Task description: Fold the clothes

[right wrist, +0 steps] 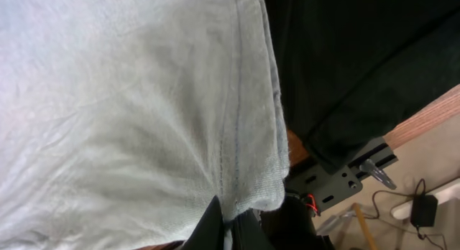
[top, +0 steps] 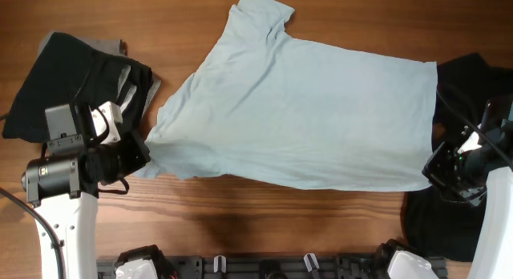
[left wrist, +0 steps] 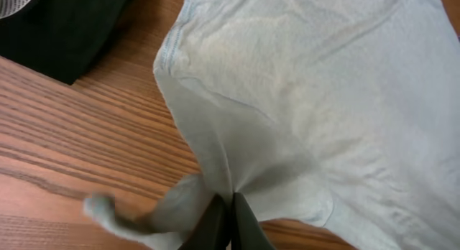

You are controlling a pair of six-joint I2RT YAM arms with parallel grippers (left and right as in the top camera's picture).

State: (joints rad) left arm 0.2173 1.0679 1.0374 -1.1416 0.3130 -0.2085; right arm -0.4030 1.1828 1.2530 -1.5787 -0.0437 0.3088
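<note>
Left gripper (left wrist: 231, 207) and right gripper (right wrist: 227, 214) pinch the T-shirt (top: 304, 111), seemingly by edges.

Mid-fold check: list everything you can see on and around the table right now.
T-shirt: 1, pale aqua, spread across the table's middle.
Lined garment: 1, black with grey lining, far left, beside the T-shirt.
Black garment: 1 seen, black, right end, against the T-shirt's edge.
Table: 1, brown wood.
Rail: 1, black, along the near edge.
Left tool: 1, black, shut on the T-shirt's near left corner.
Right tool: 1, black, shut on the T-shirt's near right corner.
</note>
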